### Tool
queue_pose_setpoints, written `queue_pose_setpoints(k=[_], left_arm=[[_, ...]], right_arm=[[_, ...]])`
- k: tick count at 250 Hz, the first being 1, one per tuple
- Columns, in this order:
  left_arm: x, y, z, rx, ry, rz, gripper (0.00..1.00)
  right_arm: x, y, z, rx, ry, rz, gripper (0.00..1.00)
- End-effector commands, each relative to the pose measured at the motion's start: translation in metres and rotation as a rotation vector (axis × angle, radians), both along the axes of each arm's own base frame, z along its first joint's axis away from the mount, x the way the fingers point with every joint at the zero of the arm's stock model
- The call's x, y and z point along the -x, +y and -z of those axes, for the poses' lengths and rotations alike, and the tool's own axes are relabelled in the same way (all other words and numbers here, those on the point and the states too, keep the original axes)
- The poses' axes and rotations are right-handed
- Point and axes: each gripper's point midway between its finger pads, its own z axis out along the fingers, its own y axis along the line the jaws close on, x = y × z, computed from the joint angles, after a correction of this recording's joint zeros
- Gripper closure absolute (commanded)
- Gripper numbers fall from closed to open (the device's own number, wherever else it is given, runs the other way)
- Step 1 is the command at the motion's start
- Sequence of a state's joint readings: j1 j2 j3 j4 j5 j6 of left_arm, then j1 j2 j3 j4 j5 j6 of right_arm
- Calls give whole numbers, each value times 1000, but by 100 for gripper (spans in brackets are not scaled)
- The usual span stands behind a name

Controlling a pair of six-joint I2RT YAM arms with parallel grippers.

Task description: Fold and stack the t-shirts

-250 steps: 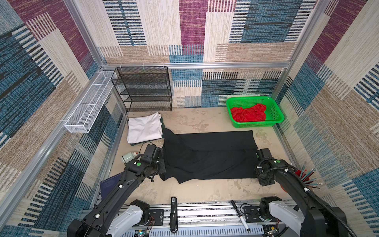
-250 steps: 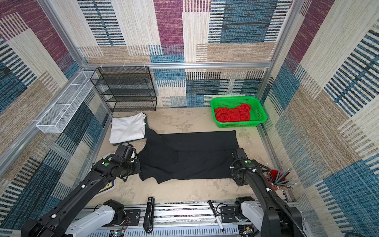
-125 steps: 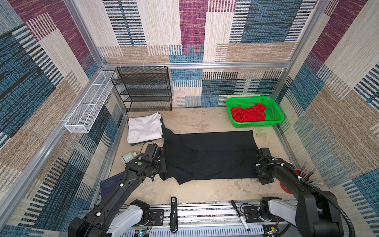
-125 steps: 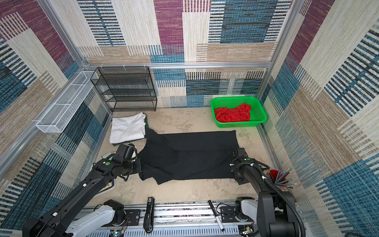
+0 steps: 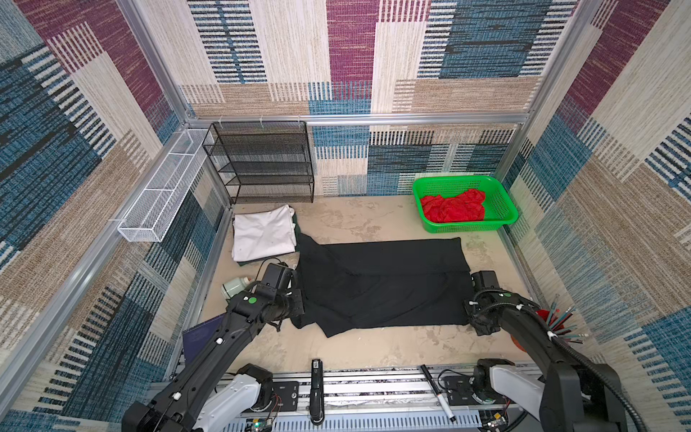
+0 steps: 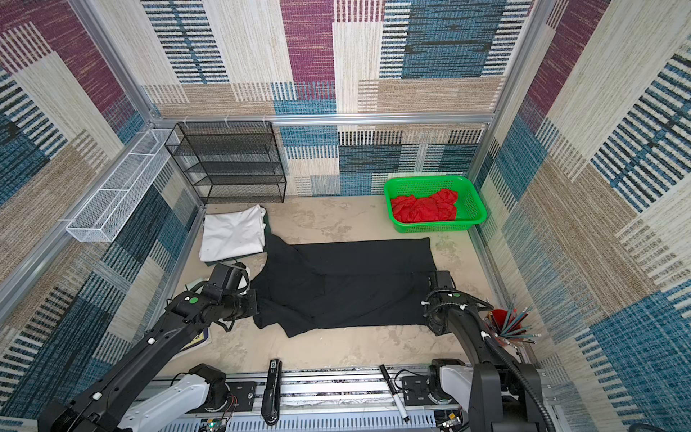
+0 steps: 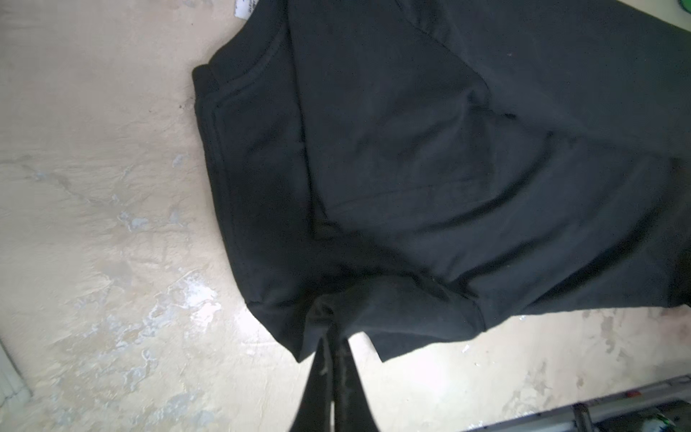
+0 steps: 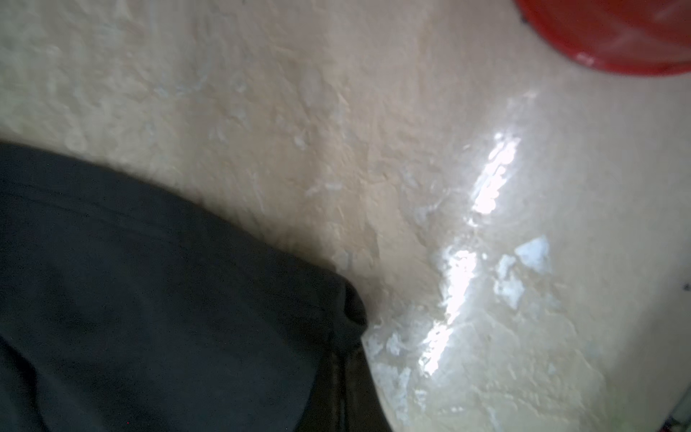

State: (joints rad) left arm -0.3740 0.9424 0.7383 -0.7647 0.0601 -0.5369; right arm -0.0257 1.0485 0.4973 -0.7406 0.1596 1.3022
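Left gripper [image 7: 331, 329] and right gripper [image 8: 346, 336] clamp the black t-shirt [image 5: 381, 284], mid-frame. Thin pinches could slip, spoiling the fold.

A black t-shirt [image 5: 385, 284], white t-shirt [image 5: 263, 233], red t-shirt [image 5: 452, 207], green basket [image 5: 467, 226].

Left arm [image 5: 213, 351] and right arm [image 5: 538, 329]: black, on white bases [image 5: 232, 396].
A green dot [image 5: 252, 299] marks the left; black cable loops along the right, seemingly fixed with white ties.

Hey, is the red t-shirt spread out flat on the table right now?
No, in a top view the red t-shirt lies crumpled inside the green basket, not spread out flat.
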Motion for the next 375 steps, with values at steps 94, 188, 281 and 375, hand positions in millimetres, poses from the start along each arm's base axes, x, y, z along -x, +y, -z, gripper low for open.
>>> queue_pose_setpoints(k=[94, 188, 281, 375], left_arm=[[44, 9, -38, 141, -22, -112, 100], [70, 24, -54, 177, -26, -208, 100], [-12, -6, -75, 189, -110, -134, 100], [-97, 3, -80, 162, -121, -171, 100]], right_arm=[[6, 10, -58, -38, -203, -54, 100], [11, 3, -96, 13, -281, -58, 100], [-30, 6, -72, 7, -283, -116, 100], [-90, -17, -72, 57, -298, -157, 100]])
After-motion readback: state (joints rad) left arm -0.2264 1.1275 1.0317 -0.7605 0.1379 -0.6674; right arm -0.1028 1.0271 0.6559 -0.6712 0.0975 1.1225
